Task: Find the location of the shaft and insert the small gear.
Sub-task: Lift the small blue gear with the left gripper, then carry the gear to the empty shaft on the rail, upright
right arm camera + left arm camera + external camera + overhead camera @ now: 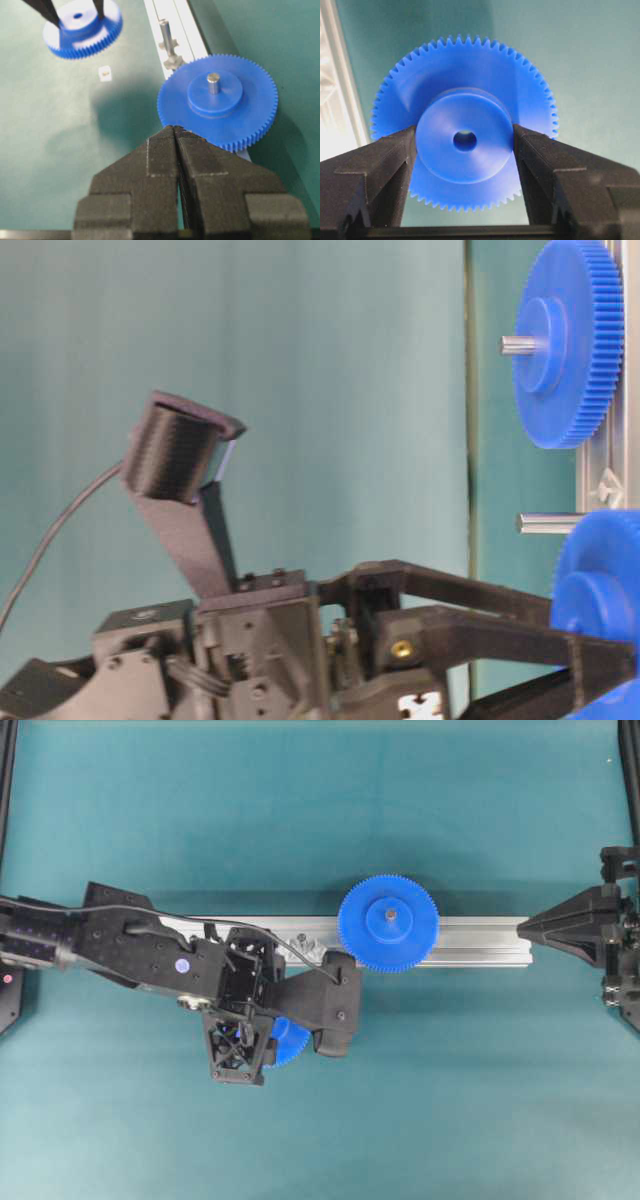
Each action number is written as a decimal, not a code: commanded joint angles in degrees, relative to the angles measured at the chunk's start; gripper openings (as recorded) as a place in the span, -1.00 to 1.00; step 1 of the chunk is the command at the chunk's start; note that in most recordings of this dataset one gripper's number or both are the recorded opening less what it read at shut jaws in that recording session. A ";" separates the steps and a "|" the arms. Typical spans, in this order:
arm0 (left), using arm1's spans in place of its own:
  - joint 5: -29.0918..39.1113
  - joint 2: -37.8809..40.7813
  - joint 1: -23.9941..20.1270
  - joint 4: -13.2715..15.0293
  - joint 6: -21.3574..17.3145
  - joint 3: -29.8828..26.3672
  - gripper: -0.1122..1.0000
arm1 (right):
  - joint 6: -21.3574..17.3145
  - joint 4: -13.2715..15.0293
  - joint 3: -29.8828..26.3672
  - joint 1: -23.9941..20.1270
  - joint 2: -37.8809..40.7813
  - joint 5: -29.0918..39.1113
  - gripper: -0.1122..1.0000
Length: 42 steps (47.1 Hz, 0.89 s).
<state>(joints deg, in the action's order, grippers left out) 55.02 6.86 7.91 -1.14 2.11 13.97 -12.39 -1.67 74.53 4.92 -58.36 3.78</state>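
Left pincer [465,145] clamps the small gear [464,140] by its raised hub, bore exposed, presumably for threading onto the shaft [166,37]. Gear hangs over the counter [450,1100], beside the aluminium rail [480,942]. Right pincer [175,131] closed, empty, parked.

The large gear [218,101] crowds the rail [186,22] beside the bare shaft [167,37]; open mat [60,150] elsewhere.

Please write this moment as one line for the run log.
left gripper: shut on small gear hub, lifted off table | right gripper: shut, empty | shaft: free on rail beside large gear
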 commanded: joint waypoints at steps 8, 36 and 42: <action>1.23 -2.46 -0.18 -0.35 -1.41 -3.96 0.35 | -0.62 0.00 -0.62 0.09 0.35 -0.26 -0.77; 3.78 -2.64 -2.90 -0.44 -4.31 -9.05 0.35 | -0.62 0.00 -0.62 0.18 0.35 -0.26 -0.77; 4.31 -2.64 -4.04 -0.44 -5.45 -10.63 0.35 | -0.62 0.00 -0.62 0.09 0.35 -0.26 -0.77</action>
<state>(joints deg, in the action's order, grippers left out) 59.06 6.59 4.75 -1.32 -2.90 5.80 -12.39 -1.67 74.62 4.92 -58.36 3.78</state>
